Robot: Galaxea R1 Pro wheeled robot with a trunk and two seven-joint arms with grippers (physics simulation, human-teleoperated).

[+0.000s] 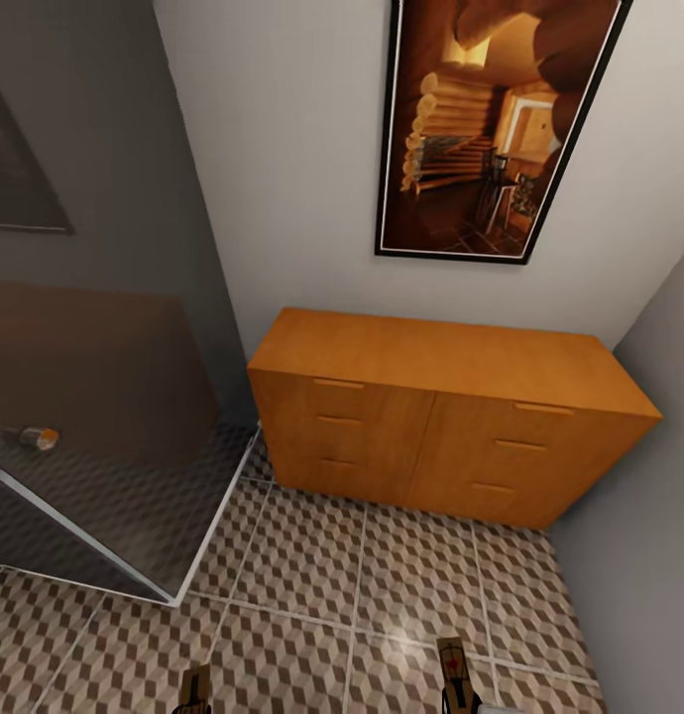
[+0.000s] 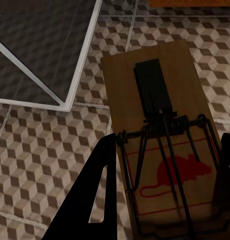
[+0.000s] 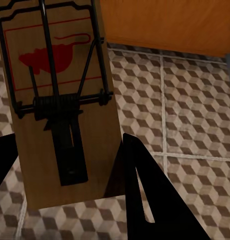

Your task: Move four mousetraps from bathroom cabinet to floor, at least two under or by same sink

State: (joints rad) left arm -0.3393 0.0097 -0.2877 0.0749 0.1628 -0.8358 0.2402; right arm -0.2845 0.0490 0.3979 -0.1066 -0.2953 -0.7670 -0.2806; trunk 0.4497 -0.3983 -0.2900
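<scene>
Each tool grips one mousetrap. The left tool [image 2: 165, 195] has its dark fingers closed against the edges of a trap [image 2: 157, 125], held above the tiled floor [image 2: 40, 150] near the white frame of the shower [image 2: 70, 95]. The right tool [image 3: 65, 175] is closed the same way on the second trap [image 3: 60, 90], with the cabinet [image 3: 165, 25] just beyond. From the head camera both traps peek in at the near edge, left [image 1: 194, 689] and right [image 1: 456, 674], while the cabinet [image 1: 441, 416] stands against the far wall with its drawers shut. I judge the task about half begun: two traps are carried but none lies on the floor, no other traps or sink are visible.
</scene>
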